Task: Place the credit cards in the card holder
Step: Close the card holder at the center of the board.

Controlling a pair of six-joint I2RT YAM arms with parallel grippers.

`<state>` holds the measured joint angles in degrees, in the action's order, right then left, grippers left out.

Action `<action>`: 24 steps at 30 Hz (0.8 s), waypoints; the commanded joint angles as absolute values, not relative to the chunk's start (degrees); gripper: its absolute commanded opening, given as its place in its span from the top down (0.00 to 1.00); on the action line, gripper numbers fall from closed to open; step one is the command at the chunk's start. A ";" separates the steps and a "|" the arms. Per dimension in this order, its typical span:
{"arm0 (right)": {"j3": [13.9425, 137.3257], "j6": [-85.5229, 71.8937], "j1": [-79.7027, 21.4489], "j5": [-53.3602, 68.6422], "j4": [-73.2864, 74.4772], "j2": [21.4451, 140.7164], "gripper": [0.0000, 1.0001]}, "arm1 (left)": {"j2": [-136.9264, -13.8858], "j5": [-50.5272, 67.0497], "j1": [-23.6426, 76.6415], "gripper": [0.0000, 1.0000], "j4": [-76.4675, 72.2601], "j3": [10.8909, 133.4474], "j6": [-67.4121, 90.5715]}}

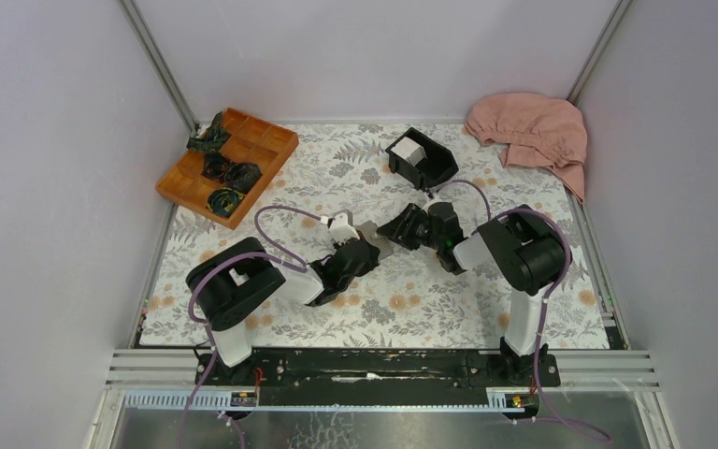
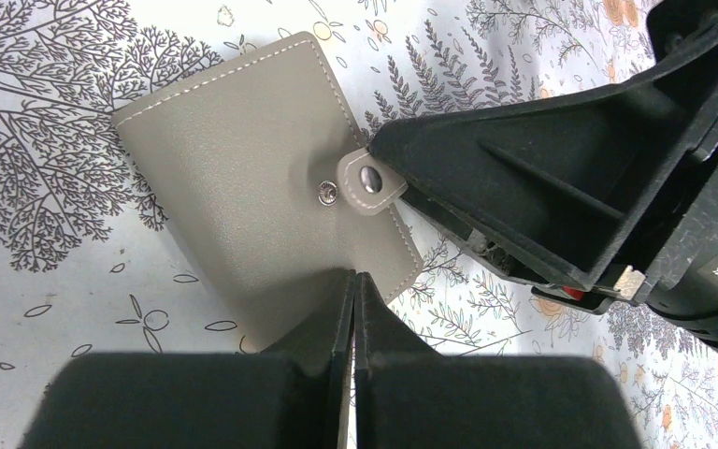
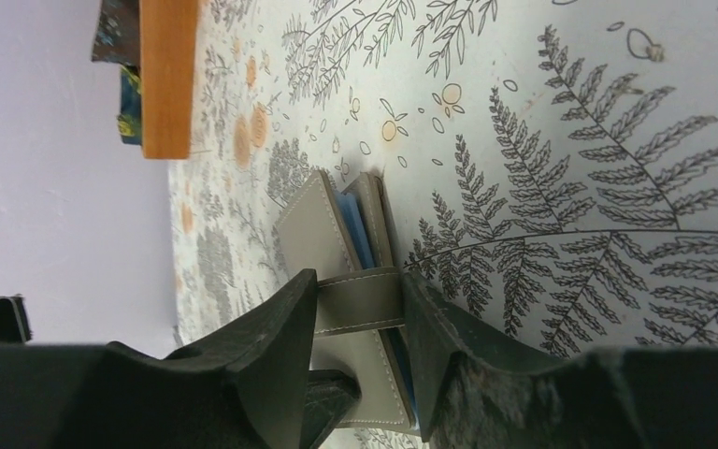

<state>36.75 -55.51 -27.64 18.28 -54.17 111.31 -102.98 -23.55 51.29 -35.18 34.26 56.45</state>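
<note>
On floral table (image 1: 486, 318), at centre: left gripper (image 2: 353, 278) and right gripper (image 3: 355, 297) meeting, short of black box (image 1: 441, 170). Card holder (image 2: 243, 159) between them, edge nipped by left, right closing on snap strap (image 2: 370, 183). Credit cards (image 1: 409, 150) stacked in box.

The only readable print is white lettering on the black motor housing (image 2: 710, 290) behind the right tool (image 2: 388, 178), seen in the left wrist view. It shows the Chinese characters 达妙科技 and, beneath them, a line beginning "DM". The rest of that line is cut off at the picture's edge.
</note>
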 commanded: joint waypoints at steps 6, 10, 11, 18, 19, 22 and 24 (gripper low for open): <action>37.62 -44.33 -28.87 18.16 -34.30 114.13 0.59 | -110.72 -17.04 51.44 1.00 -8.74 29.01 52.90; 37.47 -43.90 -28.83 19.01 -34.65 115.12 0.61 | -110.65 -17.04 51.42 1.00 -8.27 29.46 52.90; 37.39 -43.91 -28.87 19.24 -34.85 115.33 0.61 | -110.65 -17.05 51.42 1.00 -8.08 29.54 52.85; 37.50 -43.24 -29.64 20.42 -34.98 115.76 0.62 | -110.86 -17.23 51.42 1.00 -7.34 30.20 52.78; 37.63 -43.18 -29.89 20.62 -35.05 115.85 0.62 | -110.91 -17.18 51.42 1.00 -7.32 30.20 52.82; 38.09 -43.19 -30.89 20.91 -35.24 116.45 0.62 | -111.30 -17.11 51.46 1.00 -7.35 30.32 52.72; 38.18 -43.20 -31.39 20.92 -35.35 116.97 0.63 | -111.27 -17.11 51.34 1.00 -7.30 30.33 52.66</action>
<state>40.21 -46.48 -28.03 20.49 -49.10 111.87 -103.31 -23.55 51.27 -34.96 34.72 56.47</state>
